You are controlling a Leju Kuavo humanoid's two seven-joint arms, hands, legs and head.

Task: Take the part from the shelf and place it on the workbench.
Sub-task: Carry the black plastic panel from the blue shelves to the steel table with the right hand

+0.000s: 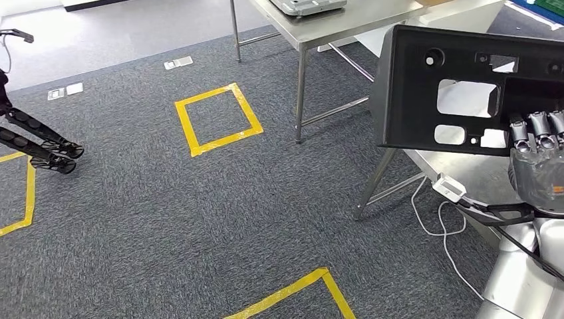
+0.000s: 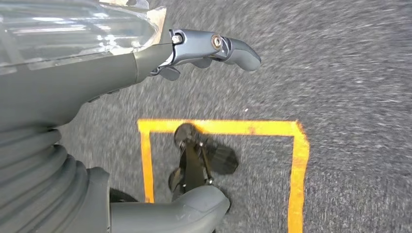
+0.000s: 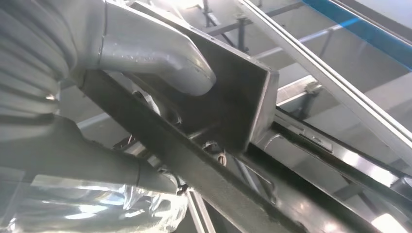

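While our head view looks down over the grey carpet, we note it takes up most of the scene, marked with yellow tape squares. A steel surface stands beyond on thin legs, with a metal tray-like object on its near end. A second steel surface lies lower right, under the part.

We record the part, a black flat panel with several cut-out windows, held up in the air at the right, roughly upright and above the near steel surface (contact with that surface not visible). Our right hand grips its lower edge; the fingers curl over the panel's front face. From the right wrist view, the thick grey thumb presses flat against the panel's back, so the hand is clamped on the part.

Our left hand hangs over the carpet above a yellow tape outline. Its fingers are extended and the thumb is well apart from them; nothing is between them.

A white cable hangs by the near surface to the floor; a small white box is mounted on our right wrist. Two small metal floor plates sit in the carpet at far left (one further left,).
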